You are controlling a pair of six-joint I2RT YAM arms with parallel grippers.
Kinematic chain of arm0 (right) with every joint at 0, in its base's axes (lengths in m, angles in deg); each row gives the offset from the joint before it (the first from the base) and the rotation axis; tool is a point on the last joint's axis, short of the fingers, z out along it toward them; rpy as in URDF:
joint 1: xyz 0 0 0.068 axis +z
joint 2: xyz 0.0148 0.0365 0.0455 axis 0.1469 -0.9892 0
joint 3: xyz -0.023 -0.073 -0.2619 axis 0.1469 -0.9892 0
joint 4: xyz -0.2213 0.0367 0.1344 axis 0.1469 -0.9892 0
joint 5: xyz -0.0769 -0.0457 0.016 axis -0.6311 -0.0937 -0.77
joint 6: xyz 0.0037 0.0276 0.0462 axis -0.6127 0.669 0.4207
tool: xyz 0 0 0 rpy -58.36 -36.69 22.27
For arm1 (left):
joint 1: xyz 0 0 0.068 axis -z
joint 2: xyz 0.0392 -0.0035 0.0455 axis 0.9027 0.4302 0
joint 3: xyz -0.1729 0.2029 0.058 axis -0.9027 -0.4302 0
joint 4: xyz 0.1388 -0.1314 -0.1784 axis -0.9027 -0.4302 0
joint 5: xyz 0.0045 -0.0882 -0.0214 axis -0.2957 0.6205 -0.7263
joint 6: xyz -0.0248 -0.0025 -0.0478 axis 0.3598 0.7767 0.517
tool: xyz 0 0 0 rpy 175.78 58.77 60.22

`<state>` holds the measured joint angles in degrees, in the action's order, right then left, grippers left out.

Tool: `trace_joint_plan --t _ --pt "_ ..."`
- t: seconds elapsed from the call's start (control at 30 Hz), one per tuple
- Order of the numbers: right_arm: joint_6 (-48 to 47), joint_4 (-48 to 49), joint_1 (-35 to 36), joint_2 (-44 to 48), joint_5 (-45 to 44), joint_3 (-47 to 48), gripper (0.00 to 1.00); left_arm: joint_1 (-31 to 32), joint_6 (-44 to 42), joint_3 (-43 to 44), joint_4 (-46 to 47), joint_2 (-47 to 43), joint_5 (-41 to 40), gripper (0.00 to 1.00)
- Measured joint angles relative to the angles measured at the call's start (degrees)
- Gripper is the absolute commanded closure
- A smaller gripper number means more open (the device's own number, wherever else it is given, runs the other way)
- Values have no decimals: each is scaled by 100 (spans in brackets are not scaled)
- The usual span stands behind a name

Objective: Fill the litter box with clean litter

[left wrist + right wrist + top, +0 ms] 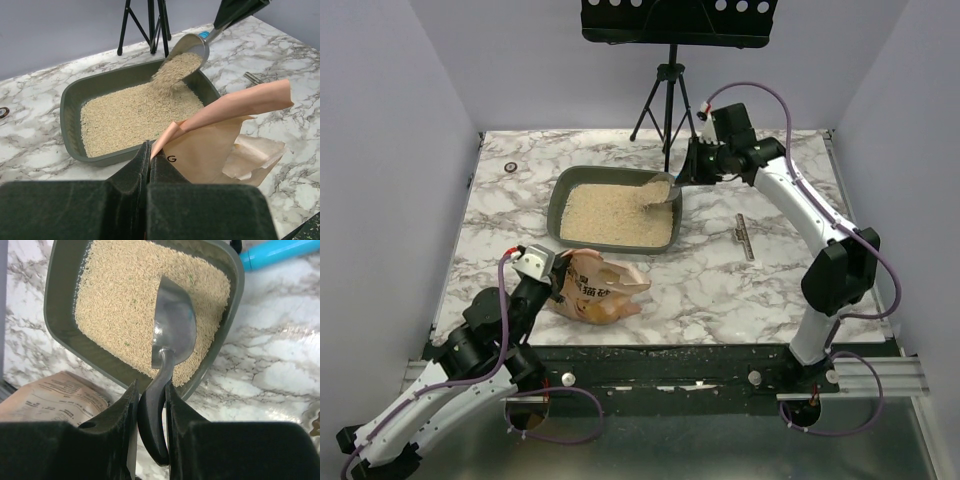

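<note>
Outstretched, right gripper [150, 388] clamps tilted scoop [173, 332] over litter box [59, 310]; left gripper [149, 151] pinches bag [215, 145].

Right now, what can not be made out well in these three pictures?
- Contents of the orange-pink crinkly plastic bag: top external and left wrist, hidden by its own folded walls.
- Small dark ring on the marble table: top external, too small to identify.
- Bright blue cylindrical object: right wrist, cut off at the top right corner.
- Thin flat metal strip: top external, too small to identify.
</note>
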<state>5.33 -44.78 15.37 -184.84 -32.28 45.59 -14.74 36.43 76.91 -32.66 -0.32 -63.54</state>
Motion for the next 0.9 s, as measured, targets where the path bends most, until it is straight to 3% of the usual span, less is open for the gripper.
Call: trace_joint_plan --t 0.27,0.43,0.6,0.9 --pt "-949 -1784 960 -903 -1167 2522 99 -22 210 157 -212 129 -90 100" --pt "-1294 -2509 1445 -1003 -2015 3150 100 -22 260 166 -221 136 -122 100" --pt "-1436 -2758 1593 -671 -2551 2889 100 -24 260 256 -262 299 -120 100" --pt "-1298 -1849 1209 1661 -3515 485 100 -72 273 343 -264 522 39 100"
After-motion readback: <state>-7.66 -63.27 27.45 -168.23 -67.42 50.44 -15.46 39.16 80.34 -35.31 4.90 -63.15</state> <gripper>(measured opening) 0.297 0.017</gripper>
